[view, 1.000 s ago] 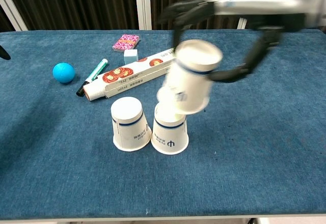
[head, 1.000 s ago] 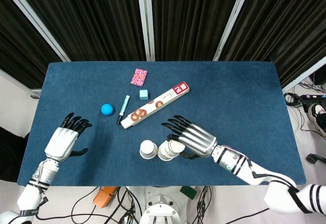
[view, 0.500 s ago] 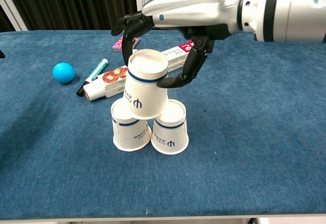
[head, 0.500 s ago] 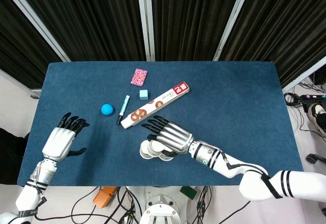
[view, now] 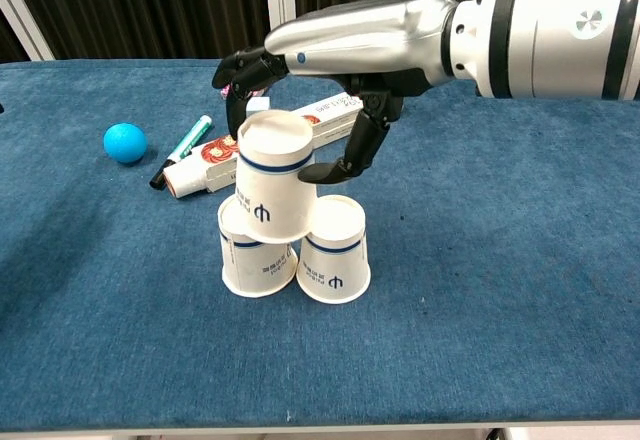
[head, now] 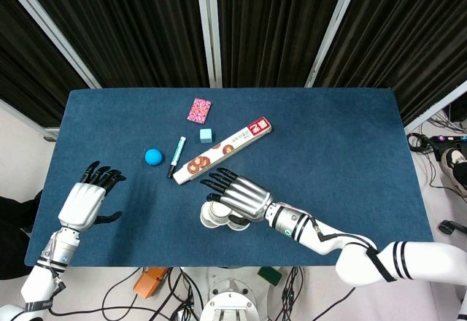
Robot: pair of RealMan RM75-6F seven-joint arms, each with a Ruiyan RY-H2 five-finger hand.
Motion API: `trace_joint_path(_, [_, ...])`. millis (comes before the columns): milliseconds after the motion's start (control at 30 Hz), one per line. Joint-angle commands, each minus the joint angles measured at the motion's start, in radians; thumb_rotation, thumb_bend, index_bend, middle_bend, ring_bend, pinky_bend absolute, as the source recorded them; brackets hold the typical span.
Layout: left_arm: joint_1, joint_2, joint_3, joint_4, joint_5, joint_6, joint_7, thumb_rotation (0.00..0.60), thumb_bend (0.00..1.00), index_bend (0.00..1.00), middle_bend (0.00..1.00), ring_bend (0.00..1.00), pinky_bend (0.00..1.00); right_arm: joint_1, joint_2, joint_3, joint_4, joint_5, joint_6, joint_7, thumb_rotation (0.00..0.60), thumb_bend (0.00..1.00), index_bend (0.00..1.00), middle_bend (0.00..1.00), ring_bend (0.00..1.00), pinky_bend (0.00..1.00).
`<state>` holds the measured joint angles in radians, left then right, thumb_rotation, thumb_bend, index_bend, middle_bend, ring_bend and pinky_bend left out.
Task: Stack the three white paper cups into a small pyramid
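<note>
Two white paper cups stand upside down side by side near the table's front edge, the left one (view: pixel 252 260) touching the right one (view: pixel 336 255). A third cup (view: pixel 272 185) sits upside down on top, slightly tilted and more over the left cup. My right hand (view: pixel 340 70) reaches over it from the right and grips it, thumb on its right side and fingers behind it. In the head view that hand (head: pixel 237 197) hides part of the stack; all three cups peek out. My left hand (head: pixel 86 203) hovers open at the front left, holding nothing.
Behind the cups lie a long printed box (view: pixel 265 150), a black-capped marker (view: pixel 180 150) and a blue ball (view: pixel 125 143). Farther back are a small pale-blue cube (head: pixel 207 135) and a pink card pack (head: pixel 198 109). The table's front edge runs just below the cups.
My right hand has carried the third cup left and down, from above the right base cup onto the two base cups. The left hand has drifted slightly toward the table's left edge.
</note>
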<state>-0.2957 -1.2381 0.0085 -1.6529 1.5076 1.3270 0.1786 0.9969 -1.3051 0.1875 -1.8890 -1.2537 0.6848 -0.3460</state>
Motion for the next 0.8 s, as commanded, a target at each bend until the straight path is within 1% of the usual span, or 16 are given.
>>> trace_joint_path(33, [0.001, -0.001, 0.0, 0.003, 0.001, -0.001, -0.002, 0.6, 0.14, 0.25, 0.19, 0.13, 0.0, 0.004, 0.001, -0.006, -0.002, 0.007, 0.005, -0.006, 0.6, 0.5, 0.25, 0.1, 0.0, 0.04])
trace_joint_path(233, [0.0, -0.003, -0.003, 0.007, 0.005, -0.008, -0.011, 0.6, 0.14, 0.25, 0.19, 0.13, 0.0, 0.0, 0.021, -0.013, -0.027, -0.004, 0.03, 0.004, 0.6, 0.5, 0.19, 0.11, 0.0, 0.04])
trace_joint_path(367, [0.004, 0.005, -0.013, 0.02, -0.002, 0.0, -0.026, 0.6, 0.14, 0.25, 0.19, 0.13, 0.0, -0.064, 0.088, -0.027, -0.065, -0.055, 0.126, 0.023, 0.6, 0.5, 0.14, 0.11, 0.0, 0.04])
trace_joint_path(433, [0.01, 0.012, -0.02, 0.033, -0.011, 0.01, -0.041, 0.6, 0.14, 0.25, 0.19, 0.13, 0.0, -0.132, 0.139, -0.055, -0.07, -0.091, 0.221, 0.004, 0.6, 0.5, 0.09, 0.11, 0.0, 0.04])
trace_joint_path(467, [0.014, 0.015, -0.023, 0.04, -0.016, 0.015, -0.049, 0.6, 0.14, 0.25, 0.19, 0.13, 0.0, -0.167, 0.158, -0.07, -0.069, -0.107, 0.271, -0.012, 0.6, 0.5, 0.07, 0.11, 0.0, 0.04])
trace_joint_path(500, [0.02, 0.019, -0.027, 0.05, -0.025, 0.021, -0.06, 0.6, 0.14, 0.25, 0.19, 0.13, 0.0, -0.217, 0.179, -0.091, -0.065, -0.128, 0.342, -0.034, 0.6, 0.5, 0.05, 0.11, 0.0, 0.03])
trace_joint_path(567, [0.031, 0.025, -0.031, 0.066, -0.039, 0.03, -0.077, 0.6, 0.14, 0.25, 0.19, 0.13, 0.0, -0.298, 0.204, -0.126, -0.057, -0.158, 0.447, -0.046, 0.6, 0.49, 0.01, 0.1, 0.0, 0.03])
trace_joint_path(600, [0.039, 0.029, -0.033, 0.078, -0.047, 0.036, -0.089, 0.6, 0.14, 0.25, 0.19, 0.13, 0.0, -0.351, 0.22, -0.15, -0.049, -0.174, 0.509, -0.036, 0.6, 0.48, 0.0, 0.09, 0.0, 0.02])
trace_joint_path(667, [0.052, 0.034, -0.035, 0.095, -0.06, 0.045, -0.106, 0.6, 0.14, 0.25, 0.19, 0.13, 0.0, -0.427, 0.246, -0.183, -0.031, -0.194, 0.591, 0.002, 0.6, 0.44, 0.0, 0.06, 0.0, 0.01])
trace_joint_path(800, [0.091, 0.029, -0.036, 0.14, -0.071, 0.091, -0.156, 0.6, 0.14, 0.24, 0.19, 0.1, 0.0, -0.598, 0.278, -0.248, 0.055, -0.218, 0.763, 0.138, 0.6, 0.41, 0.0, 0.03, 0.0, 0.0])
